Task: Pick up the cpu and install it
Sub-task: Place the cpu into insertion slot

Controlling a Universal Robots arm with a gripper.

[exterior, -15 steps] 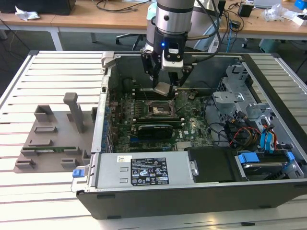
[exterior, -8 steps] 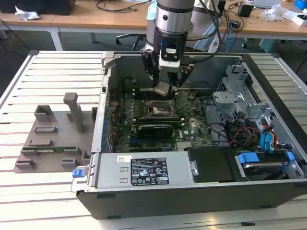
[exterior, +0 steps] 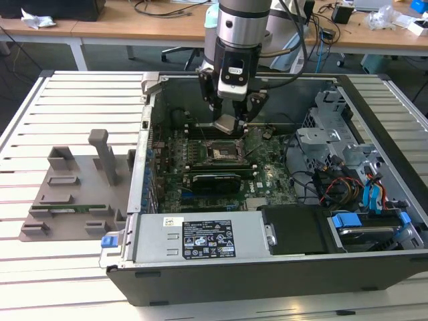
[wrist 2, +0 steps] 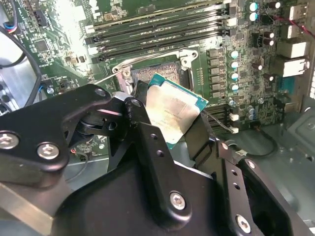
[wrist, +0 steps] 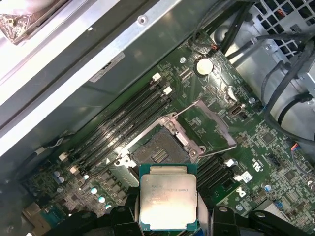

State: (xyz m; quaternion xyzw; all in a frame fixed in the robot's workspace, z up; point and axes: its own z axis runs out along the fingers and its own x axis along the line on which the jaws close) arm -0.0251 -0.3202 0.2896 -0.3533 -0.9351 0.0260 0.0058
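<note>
Your gripper (exterior: 231, 119) is closed on the cpu (wrist: 168, 201), pinching it by two opposite edges with the silver top plate facing up toward the wrist, as both wrist views show. The pickup is done; you are in the carrying and lining-up part of the install.

The cpu hangs inside the open computer case (exterior: 374, 261), clear of the board and touching nothing but the gripper. Just below and a little beyond it lies the socket (wrist: 160, 150), its contact field bare, with the metal hold-down frame (wrist: 209, 125) swung up and out of the way beside it. In the exterior view the cpu looks slightly tilted, though I cannot tell by how much.

By my reading, seating it calls for squaring its edges to the socket frame, levelling it, and coming straight down gently, since those contacts would bend easily.

Past the socket run the long memory slots (wrist: 123, 123). The case rests on the slatted tabletop (exterior: 80, 100).
</note>
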